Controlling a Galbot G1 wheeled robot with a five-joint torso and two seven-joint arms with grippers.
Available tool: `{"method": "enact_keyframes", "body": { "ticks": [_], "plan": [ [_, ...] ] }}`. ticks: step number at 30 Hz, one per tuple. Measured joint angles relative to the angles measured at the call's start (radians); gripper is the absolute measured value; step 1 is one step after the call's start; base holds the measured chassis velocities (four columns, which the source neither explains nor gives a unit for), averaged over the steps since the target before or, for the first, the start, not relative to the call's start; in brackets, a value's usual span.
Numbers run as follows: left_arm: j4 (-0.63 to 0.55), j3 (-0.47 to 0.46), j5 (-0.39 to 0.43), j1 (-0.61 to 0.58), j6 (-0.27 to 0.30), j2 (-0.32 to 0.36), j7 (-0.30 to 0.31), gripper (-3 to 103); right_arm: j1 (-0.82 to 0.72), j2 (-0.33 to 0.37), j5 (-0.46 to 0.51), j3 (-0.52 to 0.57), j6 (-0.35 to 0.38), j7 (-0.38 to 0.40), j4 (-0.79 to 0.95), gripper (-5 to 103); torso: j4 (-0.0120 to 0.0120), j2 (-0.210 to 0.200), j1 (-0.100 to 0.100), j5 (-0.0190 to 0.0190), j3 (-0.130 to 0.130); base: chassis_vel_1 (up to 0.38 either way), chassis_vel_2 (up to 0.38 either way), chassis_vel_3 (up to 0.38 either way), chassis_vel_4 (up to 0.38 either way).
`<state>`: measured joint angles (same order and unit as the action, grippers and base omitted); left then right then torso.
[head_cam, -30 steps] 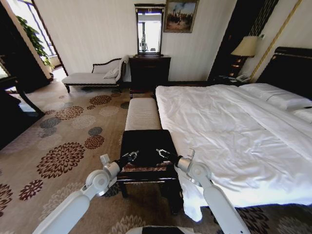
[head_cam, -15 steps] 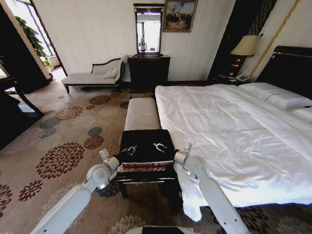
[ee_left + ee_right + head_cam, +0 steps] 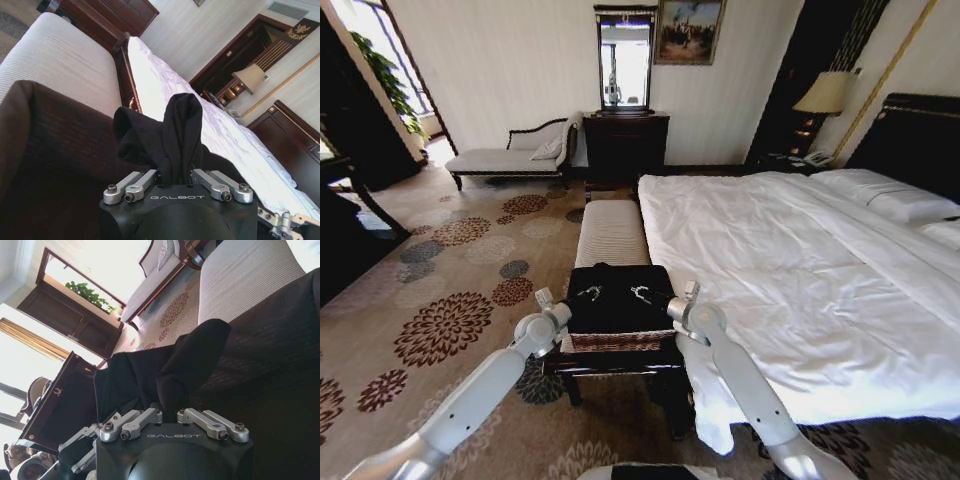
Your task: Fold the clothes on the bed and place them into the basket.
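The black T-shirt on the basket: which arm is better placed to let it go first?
Neither clearly. Left gripper and right gripper both pinch the T-shirt, level over the basket.

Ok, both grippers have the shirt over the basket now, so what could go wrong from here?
The shirt is bunched, with a hump between the left gripper and right gripper; a release may undo the fold. It is held over the basket and could slide toward the bench. Cloth could snag the fingers.
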<state>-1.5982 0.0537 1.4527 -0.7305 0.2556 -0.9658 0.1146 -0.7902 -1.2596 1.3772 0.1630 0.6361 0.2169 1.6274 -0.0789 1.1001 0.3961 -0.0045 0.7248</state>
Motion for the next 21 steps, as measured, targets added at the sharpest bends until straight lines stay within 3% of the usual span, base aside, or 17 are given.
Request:
{"method": "enact_keyframes", "body": {
  "ticks": [13,21],
  "plan": [
    [0.137,0.082,-0.011,0.099,0.026,-0.078,0.071,14,0.133,-0.063,0.025,-0.028,0.075,0.117,-0.159,7,0.0002,0.000,0.000,0.0001,0.000,0.000,0.000,0.000,0.000],
    [0.193,0.127,0.008,0.146,0.053,-0.104,0.092,14,0.152,-0.075,-0.001,-0.037,0.089,0.127,-0.220,7,0.0002,0.000,0.000,0.0000,0.000,0.000,0.000,0.000,0.000]
  ]
}}
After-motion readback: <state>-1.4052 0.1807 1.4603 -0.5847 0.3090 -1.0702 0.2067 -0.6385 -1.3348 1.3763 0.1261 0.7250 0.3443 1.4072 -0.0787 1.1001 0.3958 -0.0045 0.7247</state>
